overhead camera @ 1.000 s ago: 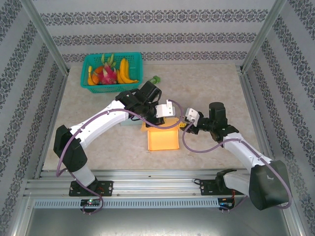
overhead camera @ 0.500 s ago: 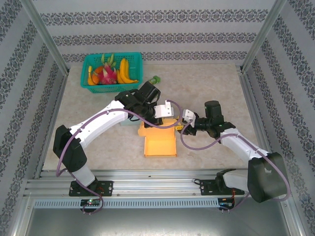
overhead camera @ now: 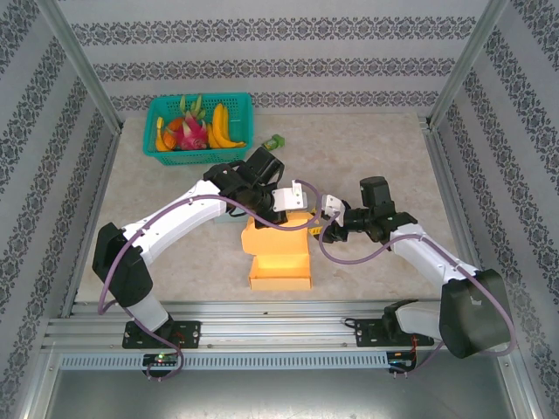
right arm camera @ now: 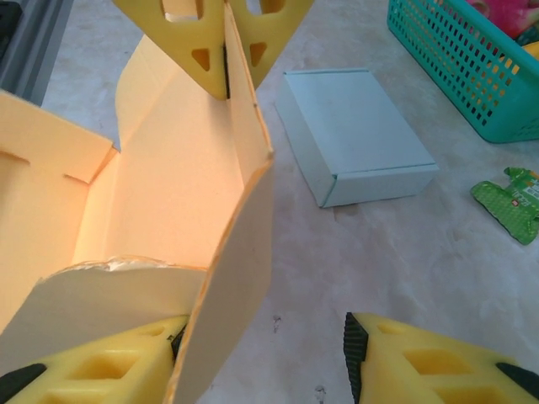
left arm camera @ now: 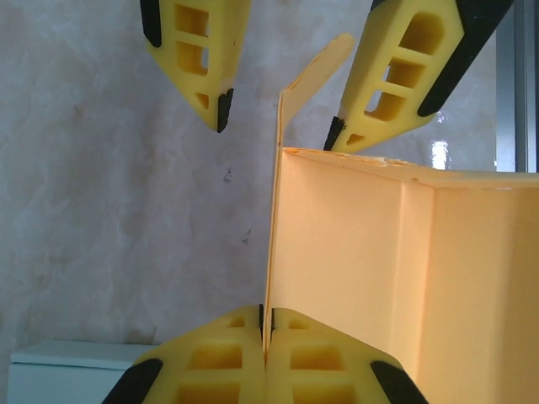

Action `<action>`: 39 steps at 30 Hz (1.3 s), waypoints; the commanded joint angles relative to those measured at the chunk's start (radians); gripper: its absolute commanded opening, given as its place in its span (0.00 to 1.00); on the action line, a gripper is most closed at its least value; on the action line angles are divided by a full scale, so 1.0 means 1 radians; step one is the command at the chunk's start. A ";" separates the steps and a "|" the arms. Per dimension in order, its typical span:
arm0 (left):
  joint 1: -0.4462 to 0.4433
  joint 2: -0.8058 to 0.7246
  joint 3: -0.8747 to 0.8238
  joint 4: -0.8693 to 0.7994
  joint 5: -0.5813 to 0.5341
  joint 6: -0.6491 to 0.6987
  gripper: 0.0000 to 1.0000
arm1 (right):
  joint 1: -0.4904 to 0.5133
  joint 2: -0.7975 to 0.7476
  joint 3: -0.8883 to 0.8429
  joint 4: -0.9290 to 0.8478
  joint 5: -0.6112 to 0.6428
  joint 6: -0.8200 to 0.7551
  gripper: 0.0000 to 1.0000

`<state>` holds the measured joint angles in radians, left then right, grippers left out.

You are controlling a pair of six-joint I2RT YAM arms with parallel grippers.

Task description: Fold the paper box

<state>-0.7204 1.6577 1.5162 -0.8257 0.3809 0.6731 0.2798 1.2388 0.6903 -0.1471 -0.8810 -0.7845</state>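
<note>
jaws pressed flat together on the thin edge of an upright side wall: so stands the left gripper in its own wrist view, pinching the orange paper box at the bottom of the frame; above it the right gripper has its fingers apart, one on each side of a narrow flap that curls up off the same wall, neither pad plainly touching it; a pale small box lies on the marble table at lower left; in the right wrist view the right pads are wide apart, the wall leaning against the pad at the frame's lower left and the other pad well clear over bare table; the pale small box sits just beside the paper box, a teal basket and a green packet farther off; in the top view the paper box lies open between the two arms, near the front middle of the table, half erected; the step in hand looks like folding the end flap inward along its crease; to do it well the left grip should keep the wall upright, and the right fingers should close low near the crease, not at the curling tip, then swing the flap in one smooth arc; too hard a pull could drag the light card out of the pinch or buckle the wall
</note>
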 commanded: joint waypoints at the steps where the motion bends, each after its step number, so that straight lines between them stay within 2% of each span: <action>1: -0.020 -0.041 -0.003 0.109 0.018 -0.022 0.00 | 0.029 -0.015 0.042 -0.075 -0.082 -0.047 0.52; 13: -0.037 -0.073 -0.010 0.103 -0.001 -0.020 0.00 | -0.013 -0.037 0.081 -0.195 -0.071 -0.080 0.60; 22: -0.054 -0.087 -0.013 0.083 -0.001 -0.015 0.00 | -0.028 -0.001 0.105 -0.223 -0.127 -0.115 0.58; 28: -0.056 -0.074 -0.006 0.065 -0.048 -0.008 0.00 | -0.119 -0.057 0.156 -0.308 -0.195 -0.136 0.65; 30: -0.055 -0.072 -0.005 0.068 -0.050 -0.010 0.00 | -0.134 -0.065 0.205 -0.411 -0.211 -0.187 0.70; 34: -0.058 -0.068 -0.002 0.062 -0.042 -0.017 0.00 | -0.163 -0.046 0.274 -0.558 -0.153 -0.266 0.70; 39: -0.066 -0.092 -0.027 0.072 -0.044 -0.021 0.00 | -0.197 -0.039 0.253 -0.504 -0.127 -0.280 0.69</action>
<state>-0.7692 1.6009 1.5078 -0.7654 0.3351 0.6647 0.0940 1.1969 0.9531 -0.6220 -0.9916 -1.0149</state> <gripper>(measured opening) 0.056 0.695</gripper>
